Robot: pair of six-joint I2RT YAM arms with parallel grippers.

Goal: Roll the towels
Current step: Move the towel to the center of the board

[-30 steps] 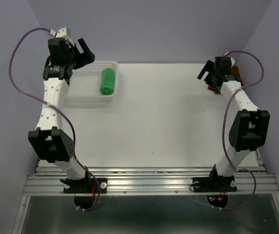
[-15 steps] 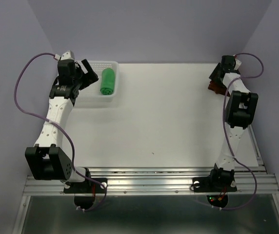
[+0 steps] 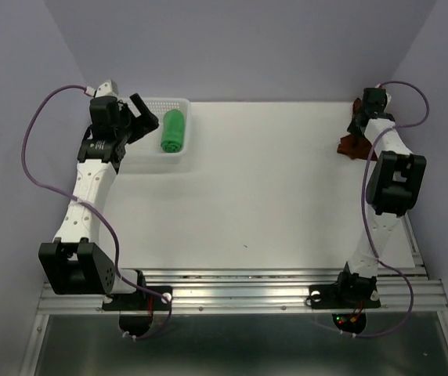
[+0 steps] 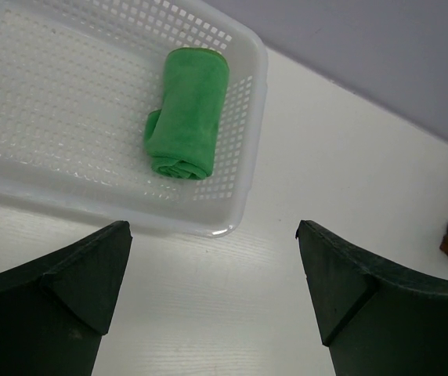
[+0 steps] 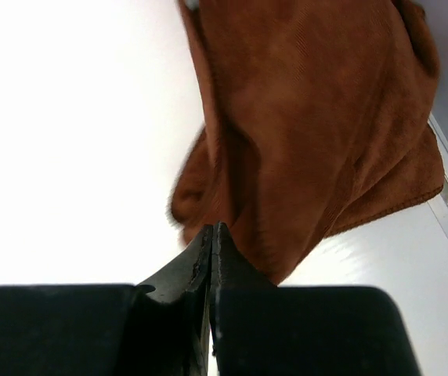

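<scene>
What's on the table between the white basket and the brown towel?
Nothing: in the top view only bare tabletop runs from basket to brown towel.

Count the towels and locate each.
2. The rolled bright green cloth towel lies in the white perforated plastic basket, far left; the crumpled rust-brown cloth towel, far right, under the right gripper. None appears hidden.

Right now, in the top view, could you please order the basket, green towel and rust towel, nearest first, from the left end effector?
1. White basket, right by the left end effector.
2. Green towel, in the basket's right side.
3. Rust towel, far right edge.
</scene>
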